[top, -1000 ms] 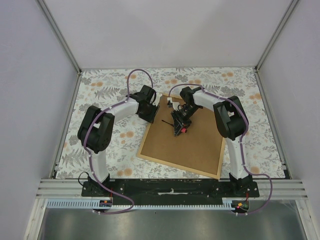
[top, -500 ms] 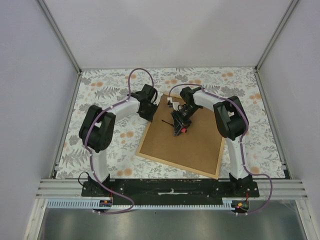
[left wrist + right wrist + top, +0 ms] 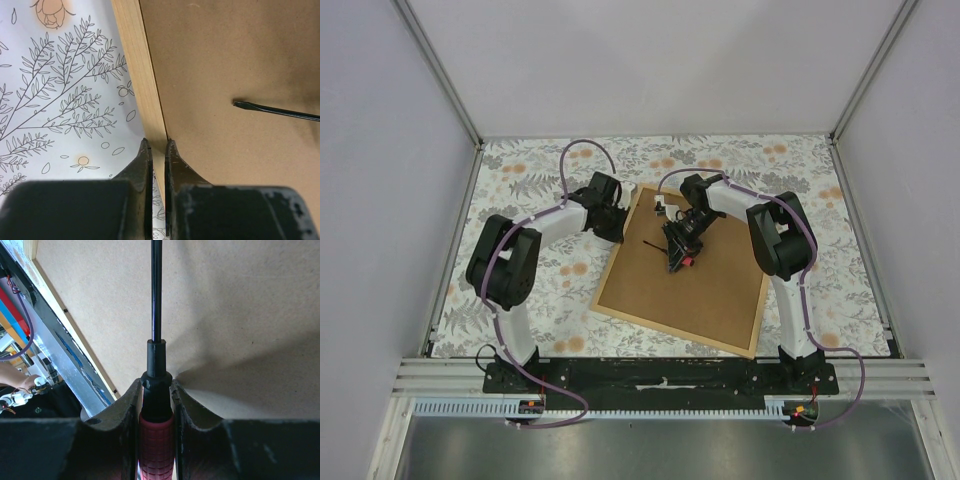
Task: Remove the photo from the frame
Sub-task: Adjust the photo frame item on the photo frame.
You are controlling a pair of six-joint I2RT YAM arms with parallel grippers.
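The frame [image 3: 690,290] lies back side up on the table, showing its brown board [image 3: 225,60] and light-tan wooden edge strip [image 3: 137,65]. The photo is hidden under the board. My left gripper [image 3: 618,228] [image 3: 156,142] stands at the frame's upper left edge and is shut on the wooden strip, one finger outside on the cloth side and one on the board side. My right gripper [image 3: 677,255] [image 3: 155,382] hovers over the board's upper middle, shut on a red-handled screwdriver [image 3: 156,435]. Its black shaft [image 3: 280,111] points left, with the tip just above the board.
A floral tablecloth [image 3: 540,180] covers the table around the frame. Pale walls and aluminium posts [image 3: 438,70] enclose the back and sides. The aluminium base rail [image 3: 660,375] with both arm bases runs along the near edge.
My left gripper has closed on the frame's left edge strip. That arm and the frame's upper left part have shifted a little to the left. The right arm has stayed put.
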